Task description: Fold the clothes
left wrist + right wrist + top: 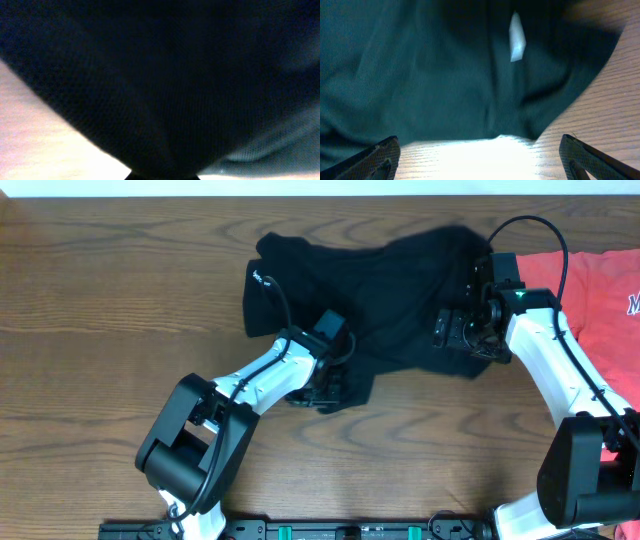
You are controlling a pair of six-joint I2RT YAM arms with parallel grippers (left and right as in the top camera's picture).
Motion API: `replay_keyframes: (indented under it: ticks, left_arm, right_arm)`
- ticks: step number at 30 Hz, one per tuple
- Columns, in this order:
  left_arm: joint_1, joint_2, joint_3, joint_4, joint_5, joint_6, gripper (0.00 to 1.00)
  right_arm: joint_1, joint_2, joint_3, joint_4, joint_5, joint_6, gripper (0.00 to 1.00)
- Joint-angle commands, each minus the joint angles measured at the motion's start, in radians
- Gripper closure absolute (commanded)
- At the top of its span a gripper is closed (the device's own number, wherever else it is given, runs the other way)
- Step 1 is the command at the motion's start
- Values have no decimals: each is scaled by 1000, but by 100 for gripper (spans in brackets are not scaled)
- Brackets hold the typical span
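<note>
Reading the overhead view from largest item to smallest, what is shown? (Student)

Wooden desk (100,300) fills the frame. The clothes (400,280), one black garment, lie crumpled across upper centre, not yet folded. A red-orange T-shirt (600,290) lies at the right edge, near the garment. The left gripper (322,388) sits at the garment's lower edge, centre of frame. The right gripper (455,330) sits at its right-hand edge. (Tutor)

How do the grippers stand? (Student)

Left gripper: clenched on the clothes. In the left wrist view black fabric fills the frame and gathers to a point at bottom centre. Right gripper: released and grasping nothing, its fingertips (380,155) wide apart at the bottom corners of the right wrist view. Bare desk lies between them, with the hem just above. A white tag (517,37) shows at upper centre of that view. (Tutor)

What would make the step in hand go well? (Student)

Judged from the layout, the step is a second hold, so the garment can be drawn flat. The right gripper should slide under the hem and close on a single layer. Both should then lift and part evenly, clear of the T-shirt. A bunched pinch would risk a crooked crease. (Tutor)

Any containers? (Student)

None in any view: no bin, basket or tray, so nothing is contained. (Tutor)
</note>
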Motion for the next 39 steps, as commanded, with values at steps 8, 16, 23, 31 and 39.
replay_keyframes:
  ticks: [8,16,23,31,39]
  left_arm:
    - [40,-10,-38,-91,-268,20,94]
    - [40,-10,-38,-56,-268,36,94]
    - [40,-10,-38,-47,-266,36,94]
    - [40,-10,-38,-49,-253,36,94]
    - [40,-10,-38,-57,-249,36,94]
  right_arm:
    - [10,-8,-8,-121,51,-2,15]
    - [76,-7,-131,-106,-18,5,24]
    - [170,-7,-215,-76,-24,41,26]
    - [220,-7,-284,-34,-43,78,38]
    - [220,-7,-333,26,-54,86,92]
